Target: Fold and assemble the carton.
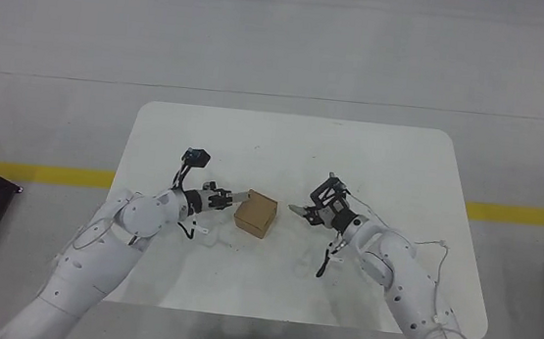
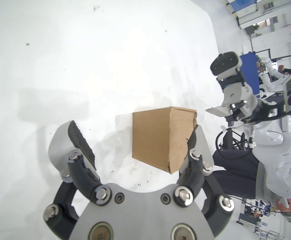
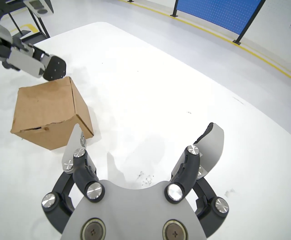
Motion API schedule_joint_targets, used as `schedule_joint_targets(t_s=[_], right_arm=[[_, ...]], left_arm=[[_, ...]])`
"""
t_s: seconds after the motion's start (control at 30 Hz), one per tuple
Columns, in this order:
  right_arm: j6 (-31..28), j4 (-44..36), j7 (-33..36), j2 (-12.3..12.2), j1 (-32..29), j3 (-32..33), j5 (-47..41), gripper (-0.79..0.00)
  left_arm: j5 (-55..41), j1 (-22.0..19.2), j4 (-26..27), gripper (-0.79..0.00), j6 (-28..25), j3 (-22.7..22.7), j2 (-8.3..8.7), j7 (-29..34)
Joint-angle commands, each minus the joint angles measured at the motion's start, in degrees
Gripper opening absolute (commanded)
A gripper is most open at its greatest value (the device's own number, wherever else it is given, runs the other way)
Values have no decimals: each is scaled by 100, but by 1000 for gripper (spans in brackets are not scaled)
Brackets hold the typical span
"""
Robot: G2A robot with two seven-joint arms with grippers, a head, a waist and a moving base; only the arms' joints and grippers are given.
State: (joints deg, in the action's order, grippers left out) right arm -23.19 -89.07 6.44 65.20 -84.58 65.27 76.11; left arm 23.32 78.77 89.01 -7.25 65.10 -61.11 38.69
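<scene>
From above, the carton (image 1: pixel 256 213) sits mid-table (image 1: pixel 390 171), roughly cubic. It lies at 3 o'clock from the left pincer (image 2: pixel 135 128), spread wide just beside it. The right pincer (image 3: pixel 144 126), also spread, stands farther off at the carton's 3 o'clock.

White table (image 1: pixel 360 276), rounded corners. Yellow floor line (image 1: pixel 524 214) shows either side of table. Blue perforated panel (image 3: pixel 216 13) stands beyond table.

Brown carton (image 1: pixel 256 213) sits on white table (image 1: pixel 401 162) btw L claw (image 1: pixel 222 196) & R claw (image 1: pixel 311 197).
</scene>
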Motion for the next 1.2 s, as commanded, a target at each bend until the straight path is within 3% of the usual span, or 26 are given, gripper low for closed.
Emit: schedule_joint_targets(t_s=[0.0,0.4,0.63,0.77,0.93,1.17], right_arm=[[-71,28,178,16,77,-148,137,0],[369,641,503,354,1042,-1248,337,0],[454,642,85,342,961,-1030,147,0],[466,-19,-413,122,272,-78,-20,0],[304,-1367,-989,-169,-1260,1717,-531,0],[637,-2935,-1727,-222,-3375,3388,-1379,0]], left_arm=[[177,38,112,0,64,61,18,-62],[588,268,465,0,297,421,91,-261],[902,435,767,0,451,607,121,-507],[1184,543,1076,0,672,876,151,-799],[1467,670,1408,0,927,1358,204,-956],[1910,701,1673,0,1174,1991,284,-759]])
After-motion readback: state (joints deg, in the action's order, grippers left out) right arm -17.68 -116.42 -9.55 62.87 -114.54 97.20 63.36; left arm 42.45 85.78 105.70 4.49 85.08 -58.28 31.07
